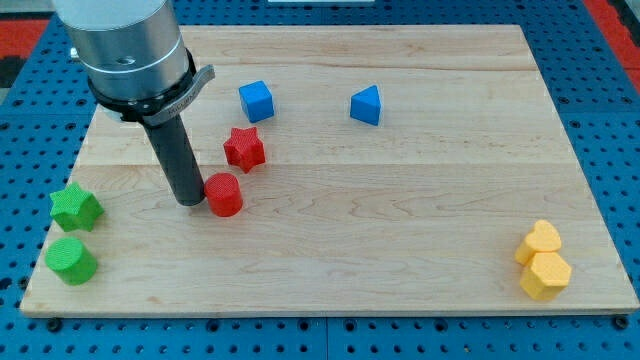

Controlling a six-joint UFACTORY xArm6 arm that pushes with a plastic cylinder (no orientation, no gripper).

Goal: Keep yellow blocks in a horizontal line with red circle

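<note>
The tip (190, 200) carries nothing, pressed against the red circle (224, 194) on its right. Two yellow blocks (543, 259) sit far right and lower. It seems to be nudging the circle; next, a push to the right.

open board lies between red circle (224, 194) and yellow blocks (543, 260).

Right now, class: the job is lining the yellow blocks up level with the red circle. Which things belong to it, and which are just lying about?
Belong: red circle, yellow heart, yellow hexagon, my tip just left of the circle.

Lying about: red star, blue cube, blue block, green star, green cylinder.
</note>
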